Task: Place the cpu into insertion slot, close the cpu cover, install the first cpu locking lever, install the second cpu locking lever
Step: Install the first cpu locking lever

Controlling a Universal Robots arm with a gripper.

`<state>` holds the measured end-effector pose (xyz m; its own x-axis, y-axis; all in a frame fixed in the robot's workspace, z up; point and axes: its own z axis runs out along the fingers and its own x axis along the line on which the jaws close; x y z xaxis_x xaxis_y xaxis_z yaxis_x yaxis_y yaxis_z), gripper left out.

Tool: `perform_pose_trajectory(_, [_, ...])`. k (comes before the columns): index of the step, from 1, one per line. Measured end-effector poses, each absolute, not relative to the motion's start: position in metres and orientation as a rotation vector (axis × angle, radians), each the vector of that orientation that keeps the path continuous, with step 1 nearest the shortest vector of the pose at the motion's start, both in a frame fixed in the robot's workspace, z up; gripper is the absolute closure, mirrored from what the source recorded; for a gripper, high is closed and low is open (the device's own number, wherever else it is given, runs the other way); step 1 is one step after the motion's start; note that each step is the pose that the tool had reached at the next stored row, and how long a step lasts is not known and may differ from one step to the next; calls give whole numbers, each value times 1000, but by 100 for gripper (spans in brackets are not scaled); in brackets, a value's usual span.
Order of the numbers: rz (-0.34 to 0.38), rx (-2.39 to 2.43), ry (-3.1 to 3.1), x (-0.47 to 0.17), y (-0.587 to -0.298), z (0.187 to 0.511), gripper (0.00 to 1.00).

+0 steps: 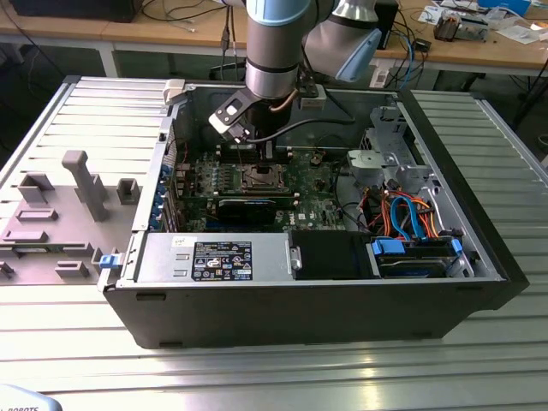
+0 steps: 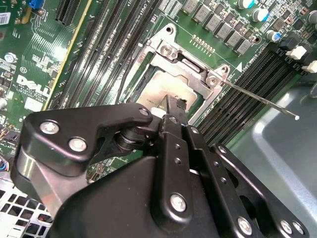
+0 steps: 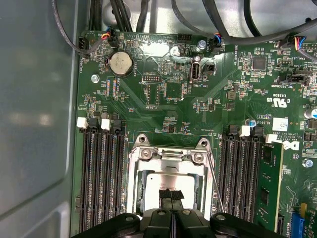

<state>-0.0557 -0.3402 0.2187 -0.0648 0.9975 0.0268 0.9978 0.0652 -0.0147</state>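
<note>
- Well, my gripper (image 3: 171,197) is down inside the open computer case (image 1: 300,308), directly over the insertion slot (image 1: 256,179) in the green motherboard (image 3: 168,94).
- My fingers (image 3: 165,198) are pressed together with no gap between them and hold nothing. In both wrist views their black tips rest on, or just above, the cpu's top; I cannot tell which.
- The cpu (image 3: 151,183) sits in the slot, its dull silver top facing up.
- The cpu cover (image 3: 168,167) appears to lie down around the chip. Its silver frame borders the cpu on the sides I can see, and the chip shows through its window.
- A locking lever (image 2: 262,101), a thin metal rod, runs from the socket's corner out across the dark memory slots (image 3: 101,178) towards the grey case wall. It is not tucked in along the frame.
- Rows of those memory slots flank the socket on both sides.
- A round coin battery (image 3: 121,63) sits on the board, well apart from the socket.
- In the exterior view, orange and blue cables (image 1: 407,214) bunch towards the exterior view's right of the case.
- The case lies on a ribbed metal table (image 1: 342,377), and grey fixture blocks (image 1: 81,184) stand on the exterior view's left.
</note>
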Motion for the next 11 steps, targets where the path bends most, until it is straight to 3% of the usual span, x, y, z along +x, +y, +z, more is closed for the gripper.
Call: perform_pose_trajectory(11, [-8, -2129, -2273, -56, -340, 227, 89])
